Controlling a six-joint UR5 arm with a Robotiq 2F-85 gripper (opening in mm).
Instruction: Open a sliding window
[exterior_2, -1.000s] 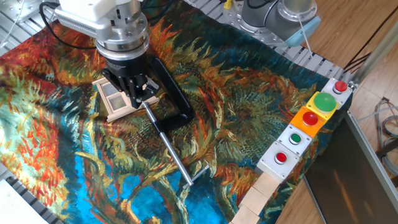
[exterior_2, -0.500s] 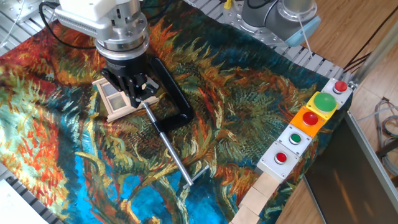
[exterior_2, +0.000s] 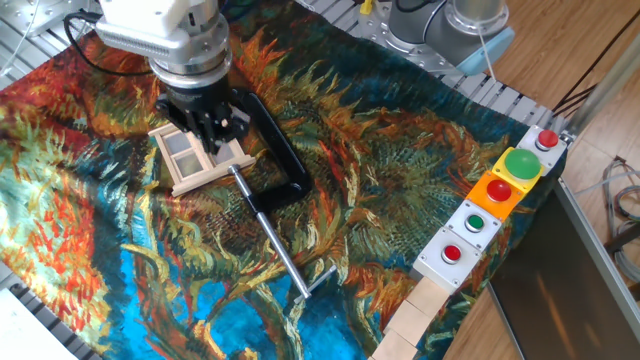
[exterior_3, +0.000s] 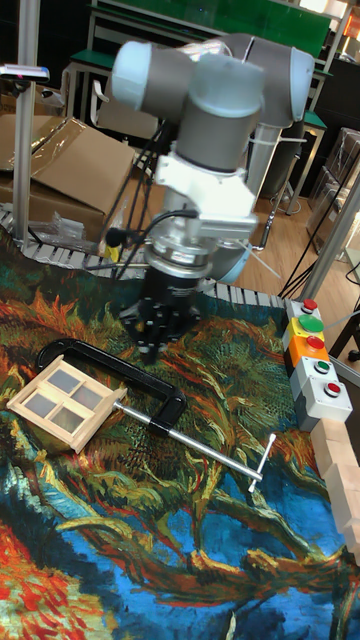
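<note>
The gripper (exterior_3: 152, 343) hangs above the sliding window (exterior_3: 62, 396), jaws seemingly slightly parted, grasping nothing.

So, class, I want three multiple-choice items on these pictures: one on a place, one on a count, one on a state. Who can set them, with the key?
1. In the tall fixed view, where is the pale square wooden sliding window relative to the black metal C-clamp?
A. at its left end
B. at its right end, by the handle
C. stacked on top of it

2. How many panes does the window have?
A. two
B. four
C. six

3. How is the C-clamp resting?
A. standing upright
B. hanging from the claw
C. lying flat on the colourful patterned cloth

Key: 1 A, the frame sits at the left end of the clamp; 2 B, cross bars split it into four; 3 C, its whole length rests on the cloth, with the claw above it.
</note>
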